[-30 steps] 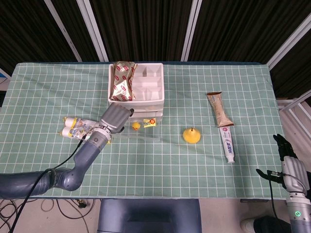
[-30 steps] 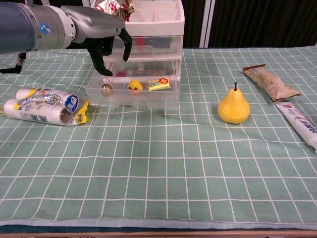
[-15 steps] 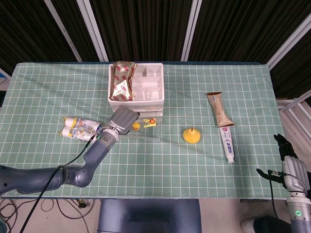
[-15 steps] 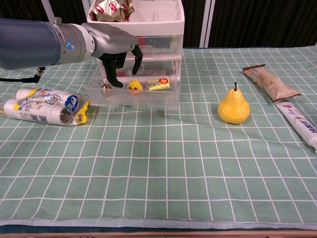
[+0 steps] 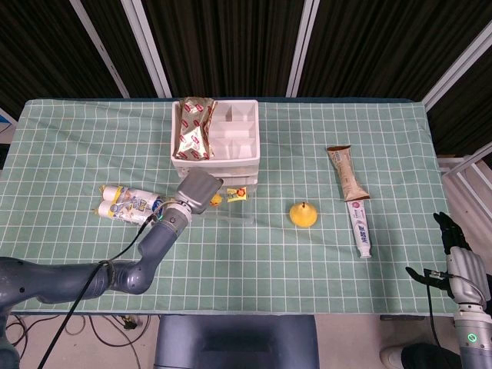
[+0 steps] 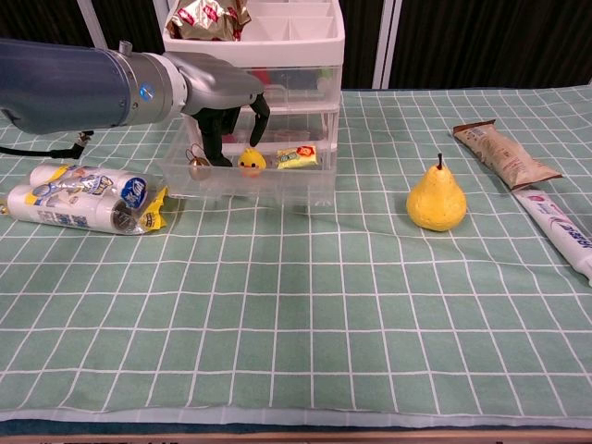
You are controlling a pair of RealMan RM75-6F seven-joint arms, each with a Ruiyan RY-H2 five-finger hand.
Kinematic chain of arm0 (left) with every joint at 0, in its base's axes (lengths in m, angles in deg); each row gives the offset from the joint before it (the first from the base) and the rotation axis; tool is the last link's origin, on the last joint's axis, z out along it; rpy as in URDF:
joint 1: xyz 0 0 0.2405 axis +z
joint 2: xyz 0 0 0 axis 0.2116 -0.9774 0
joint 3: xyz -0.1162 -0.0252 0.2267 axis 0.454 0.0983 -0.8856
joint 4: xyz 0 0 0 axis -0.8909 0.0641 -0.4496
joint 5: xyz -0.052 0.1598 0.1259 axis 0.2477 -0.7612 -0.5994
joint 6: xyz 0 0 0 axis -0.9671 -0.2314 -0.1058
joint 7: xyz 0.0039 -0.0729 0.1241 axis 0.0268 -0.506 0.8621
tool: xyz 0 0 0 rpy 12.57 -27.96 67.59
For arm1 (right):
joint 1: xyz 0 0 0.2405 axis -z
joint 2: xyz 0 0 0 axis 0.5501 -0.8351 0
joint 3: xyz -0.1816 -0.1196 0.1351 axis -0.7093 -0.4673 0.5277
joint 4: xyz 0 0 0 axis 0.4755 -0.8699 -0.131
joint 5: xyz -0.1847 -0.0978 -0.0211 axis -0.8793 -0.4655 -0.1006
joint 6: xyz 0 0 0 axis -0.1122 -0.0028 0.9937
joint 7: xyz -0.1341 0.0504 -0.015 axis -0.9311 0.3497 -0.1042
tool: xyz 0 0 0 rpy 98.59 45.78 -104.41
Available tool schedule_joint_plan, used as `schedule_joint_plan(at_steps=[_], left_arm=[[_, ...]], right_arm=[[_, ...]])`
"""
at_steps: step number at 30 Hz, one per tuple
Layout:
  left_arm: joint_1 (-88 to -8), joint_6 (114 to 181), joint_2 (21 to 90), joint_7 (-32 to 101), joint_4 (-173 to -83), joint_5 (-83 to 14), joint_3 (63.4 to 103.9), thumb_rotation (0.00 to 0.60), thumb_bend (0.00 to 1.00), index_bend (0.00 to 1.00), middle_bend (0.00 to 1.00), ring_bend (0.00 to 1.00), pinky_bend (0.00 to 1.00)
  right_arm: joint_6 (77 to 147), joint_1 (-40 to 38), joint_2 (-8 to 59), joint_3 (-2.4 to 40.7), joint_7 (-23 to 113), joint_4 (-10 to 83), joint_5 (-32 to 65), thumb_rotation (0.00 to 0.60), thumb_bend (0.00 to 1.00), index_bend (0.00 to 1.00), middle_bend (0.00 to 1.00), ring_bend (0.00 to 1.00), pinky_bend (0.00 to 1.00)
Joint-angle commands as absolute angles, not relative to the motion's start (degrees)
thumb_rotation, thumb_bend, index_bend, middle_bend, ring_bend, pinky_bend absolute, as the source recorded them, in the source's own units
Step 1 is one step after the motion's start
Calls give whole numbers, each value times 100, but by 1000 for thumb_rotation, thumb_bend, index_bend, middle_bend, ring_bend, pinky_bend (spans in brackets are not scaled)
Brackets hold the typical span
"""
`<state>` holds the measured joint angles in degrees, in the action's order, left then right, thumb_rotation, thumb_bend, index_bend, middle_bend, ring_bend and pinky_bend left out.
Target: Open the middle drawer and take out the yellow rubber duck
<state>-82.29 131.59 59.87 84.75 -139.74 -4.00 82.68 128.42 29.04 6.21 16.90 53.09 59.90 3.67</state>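
We have our left hand (image 6: 227, 97) lowered into the pulled-out drawer (image 6: 245, 176), fingers spread and holding nothing; the yellow rubber duck (image 6: 250, 162) sits just below and between the fingertips, on the drawer floor beside a yellow packet (image 6: 298, 157); the duck is too round to show a long axis, and it faces toward us; our right hand (image 5: 453, 250) hangs well apart, off the worktop (image 6: 305, 305), fingers apart.
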Motion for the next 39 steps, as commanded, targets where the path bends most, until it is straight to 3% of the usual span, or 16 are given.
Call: schedule_joint_plan(at_steps=[1, 31, 39], left_arm=[[-8310, 13186, 6022, 8539, -13965, -260, 8225, 600, 237, 396, 1000, 1000, 1000], [-8500, 13306, 6383, 8379, -13614, -43, 8143, 600, 291, 440, 1000, 1000, 1000], [-8470, 13318, 6381, 8321, -13617, -51, 8136, 600, 384, 511, 1000, 1000, 1000]], right_arm=[[12841, 2905, 621, 1690, 5311, 5991, 367, 600, 46, 0, 0, 0, 219], [12810, 2902, 600, 1687, 5333, 6017, 384, 600, 60, 0, 0, 0, 219], [12810, 2901, 603, 1686, 5332, 6014, 378, 600, 63, 0, 0, 0, 219]])
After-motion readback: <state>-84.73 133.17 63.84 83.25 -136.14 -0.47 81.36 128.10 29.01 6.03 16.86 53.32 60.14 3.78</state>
